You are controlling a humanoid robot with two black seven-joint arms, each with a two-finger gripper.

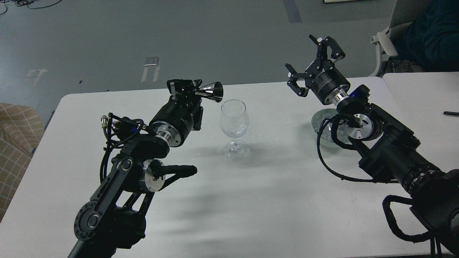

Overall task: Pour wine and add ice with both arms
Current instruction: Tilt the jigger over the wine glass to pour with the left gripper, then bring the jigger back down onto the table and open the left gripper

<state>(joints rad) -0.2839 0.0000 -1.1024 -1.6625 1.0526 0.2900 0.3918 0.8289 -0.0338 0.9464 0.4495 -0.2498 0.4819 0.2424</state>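
1. A clear stemmed glass point(233, 123) is seen upright at frame centre on the white table point(251, 208); wine inside cannot be made out.
2. A pale bowl point(322, 125) sits centre-right, mostly hidden behind the right arm point(387, 154); glassy ice point(320, 123) is glimpsed inside, cubes not countable.
3. Both arms are cut off at the lower frame edges.
4. The left claw point(190, 94) is closed on a shiny metal jigger point(211, 92), held on its side with the wide mouth just above and left of the glass rim, not touching.
5. The right claw point(313, 66) is raised in the upper right, fingers spread wide, nothing held or touched.
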